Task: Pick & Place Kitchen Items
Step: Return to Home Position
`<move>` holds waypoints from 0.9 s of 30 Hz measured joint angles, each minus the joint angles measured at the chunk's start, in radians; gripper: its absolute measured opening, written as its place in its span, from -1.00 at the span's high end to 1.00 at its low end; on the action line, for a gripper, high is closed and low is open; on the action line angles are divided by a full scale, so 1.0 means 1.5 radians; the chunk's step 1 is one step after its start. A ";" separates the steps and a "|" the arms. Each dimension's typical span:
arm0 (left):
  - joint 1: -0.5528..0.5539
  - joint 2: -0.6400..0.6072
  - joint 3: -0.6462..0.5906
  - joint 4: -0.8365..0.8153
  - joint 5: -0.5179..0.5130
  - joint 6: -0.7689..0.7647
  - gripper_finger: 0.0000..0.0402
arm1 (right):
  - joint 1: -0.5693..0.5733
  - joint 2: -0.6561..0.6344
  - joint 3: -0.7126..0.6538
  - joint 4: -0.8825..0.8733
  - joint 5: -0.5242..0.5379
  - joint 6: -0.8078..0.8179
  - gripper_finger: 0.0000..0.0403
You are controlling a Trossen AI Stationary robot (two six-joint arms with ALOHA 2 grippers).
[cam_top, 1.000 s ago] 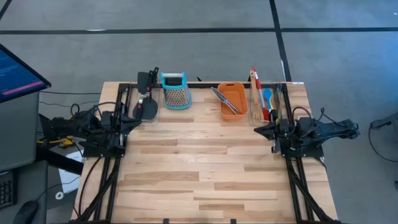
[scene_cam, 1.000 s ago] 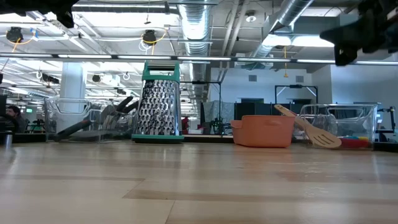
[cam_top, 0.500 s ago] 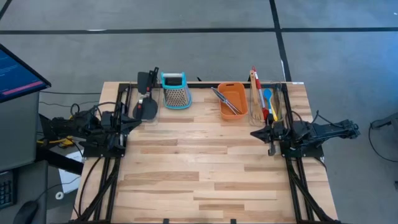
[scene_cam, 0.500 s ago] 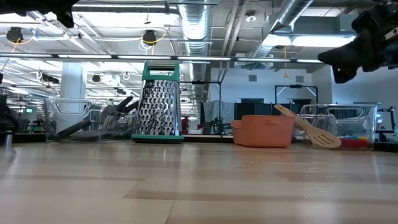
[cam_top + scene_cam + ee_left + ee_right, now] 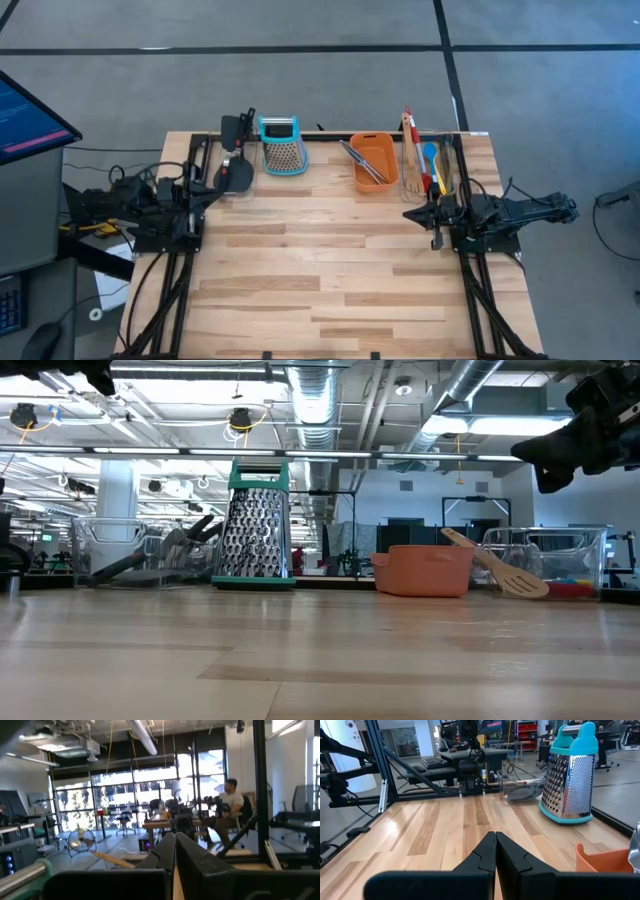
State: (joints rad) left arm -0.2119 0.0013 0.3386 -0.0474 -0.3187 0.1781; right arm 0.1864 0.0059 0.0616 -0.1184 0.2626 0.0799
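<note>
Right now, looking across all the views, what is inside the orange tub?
From above, silver tongs lie slanted inside the orange tub, one end poking over its rim. In the low view the tub's wall hides them. Anything beneath the tongs cannot be seen.

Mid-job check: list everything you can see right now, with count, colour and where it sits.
wooden table: one, light wood, under everything
left transparent plastic bin: one, clear, back left
black spatulas: two, black, in the left bin
teal-topped metal box grater: one, upright, right of that bin
orange rectangular plastic tub: one, back, right of the grater
silver metal tongs: one, in the tub
right transparent plastic bin: one, clear, back right
wooden slotted turner: one, leaning out of the right bin
blue spoon: one, right bin
red spoon: one, right bin
monitor: one, blue screen, left of the table
seated person: one, room beyond
left gripper: shut, empty, table's left edge
right gripper: shut, empty, table's right edge
</note>
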 joint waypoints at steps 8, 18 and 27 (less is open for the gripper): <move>0.000 0.000 -0.023 -0.070 0.079 -0.057 0.99 | 0.000 0.000 0.000 -0.001 0.000 0.000 1.00; 0.000 -0.001 -0.115 -0.030 0.202 -0.058 0.99 | 0.000 0.000 0.000 -0.001 0.000 0.000 1.00; 0.000 -0.001 -0.172 -0.011 0.203 -0.059 0.99 | 0.000 0.000 0.000 -0.002 0.000 0.000 1.00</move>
State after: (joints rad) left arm -0.2119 -0.0001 0.0801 -0.0637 -0.0144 0.0898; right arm 0.1864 0.0059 0.0616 -0.1207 0.2626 0.0795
